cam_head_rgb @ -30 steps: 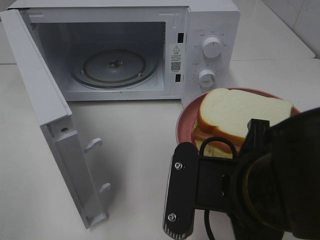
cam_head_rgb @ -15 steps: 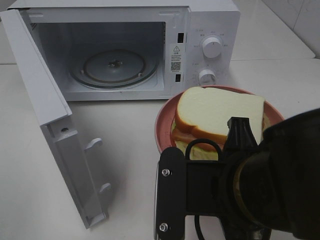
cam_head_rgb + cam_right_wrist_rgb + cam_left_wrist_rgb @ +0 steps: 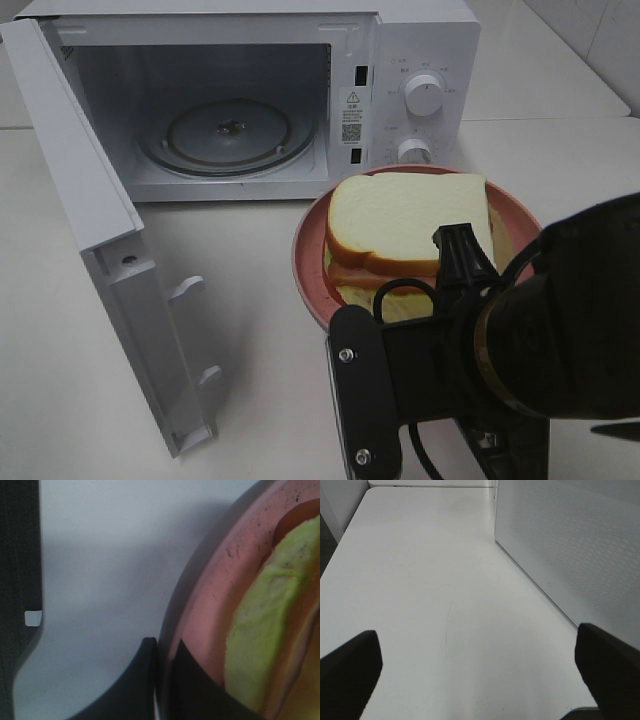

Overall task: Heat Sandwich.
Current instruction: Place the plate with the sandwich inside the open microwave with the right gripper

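Observation:
The sandwich (image 3: 405,225) of thick white bread lies on a round pink plate (image 3: 308,262) in front of the microwave's control panel. In the right wrist view its yellow-green filling (image 3: 260,630) shows on the plate (image 3: 215,595). My right gripper (image 3: 159,680) is shut on the plate's rim, one finger on each side of it. In the exterior high view the right arm (image 3: 540,350) hides the grip. My left gripper (image 3: 480,667) is open and empty over bare table beside the microwave's side wall (image 3: 570,545).
The white microwave (image 3: 420,40) stands at the back with its door (image 3: 90,200) swung wide open to the left. Its glass turntable (image 3: 228,135) is bare. The two knobs (image 3: 423,95) are just behind the plate.
My right gripper has carried the plate and sandwich leftward and a little farther back, toward the microwave opening. The microwave and its door have not moved.

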